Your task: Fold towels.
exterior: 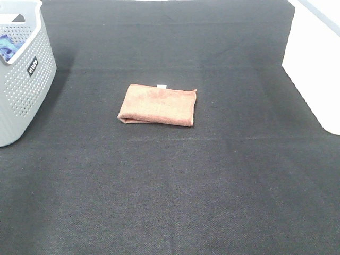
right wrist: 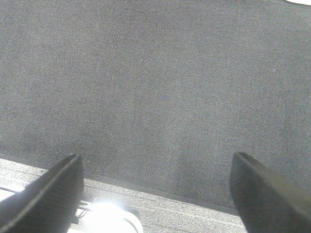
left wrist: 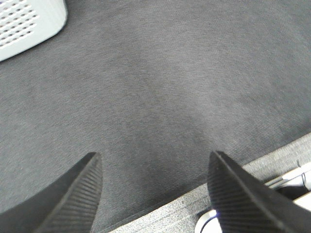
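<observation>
A reddish-brown towel (exterior: 158, 104) lies folded into a rectangle near the middle of the black mat (exterior: 175, 191), its small white tag (exterior: 161, 85) showing at the far edge. Neither arm appears in the high view. In the left wrist view my left gripper (left wrist: 154, 160) is open above bare mat near the mat's front edge, holding nothing. The right wrist view shows my right gripper (right wrist: 155, 162) open too, wide apart over bare mat by the front edge. The towel is out of both wrist views.
A grey perforated basket (exterior: 24, 79) stands at the far left with a blue cloth (exterior: 8, 47) inside; its corner (left wrist: 29, 22) shows in the left wrist view. A white box (exterior: 316, 64) sits at the far right.
</observation>
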